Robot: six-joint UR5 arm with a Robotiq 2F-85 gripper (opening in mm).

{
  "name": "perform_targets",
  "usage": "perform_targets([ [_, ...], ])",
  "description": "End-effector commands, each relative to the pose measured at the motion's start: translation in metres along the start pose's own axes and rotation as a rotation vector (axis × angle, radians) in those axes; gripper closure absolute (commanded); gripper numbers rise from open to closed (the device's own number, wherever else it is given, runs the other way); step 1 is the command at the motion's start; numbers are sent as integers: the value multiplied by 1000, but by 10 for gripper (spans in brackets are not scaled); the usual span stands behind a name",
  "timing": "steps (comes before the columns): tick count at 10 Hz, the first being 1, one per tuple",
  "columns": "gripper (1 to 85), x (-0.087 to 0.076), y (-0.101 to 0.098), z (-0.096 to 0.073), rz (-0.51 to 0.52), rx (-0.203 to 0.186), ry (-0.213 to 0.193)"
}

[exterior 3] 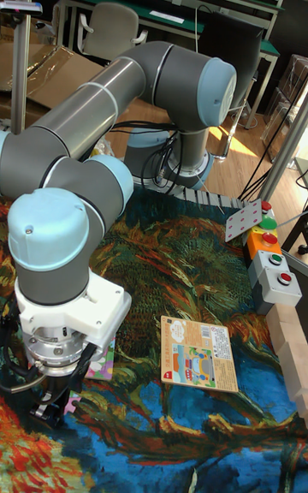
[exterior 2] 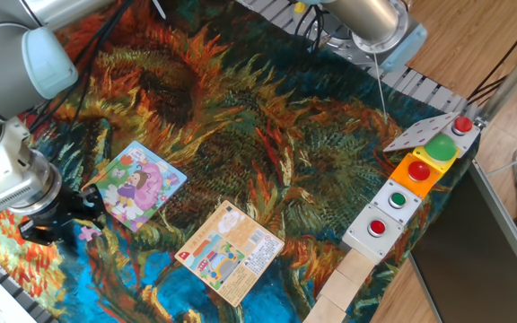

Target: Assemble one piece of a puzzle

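Observation:
The puzzle is a square cartoon board with a light-blue edge. It lies flat on the patterned cloth at the left. Only its corner peeks out beside the wrist in the tall fixed view. The piece, small and pink-lilac, lies on the cloth just off the board's lower-left edge. My gripper points down right beside the piece, with its black fingers spread apart. I cannot tell whether a finger touches the piece. The tall fixed view shows the gripper low over the cloth, with the piece partly visible.
An orange-peach printed card lies right of the board. A button box with red and green buttons runs along the right edge, with wooden blocks below it. The arm's base stands at the top, and its big links overhang the left side.

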State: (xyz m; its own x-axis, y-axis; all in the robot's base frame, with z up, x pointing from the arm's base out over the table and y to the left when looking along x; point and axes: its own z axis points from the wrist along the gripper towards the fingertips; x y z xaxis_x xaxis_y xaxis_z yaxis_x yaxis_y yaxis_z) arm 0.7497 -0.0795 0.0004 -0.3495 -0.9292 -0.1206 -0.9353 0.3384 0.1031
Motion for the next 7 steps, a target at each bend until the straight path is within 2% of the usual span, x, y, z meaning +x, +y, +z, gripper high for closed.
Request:
perform_targets([
  [1, 333, -3, -4, -2, 6, 12, -15],
  [2, 333, -2, -8, -2, 4, 26, -7],
  [7, 337, -8, -3, -3, 29, 17, -27],
])
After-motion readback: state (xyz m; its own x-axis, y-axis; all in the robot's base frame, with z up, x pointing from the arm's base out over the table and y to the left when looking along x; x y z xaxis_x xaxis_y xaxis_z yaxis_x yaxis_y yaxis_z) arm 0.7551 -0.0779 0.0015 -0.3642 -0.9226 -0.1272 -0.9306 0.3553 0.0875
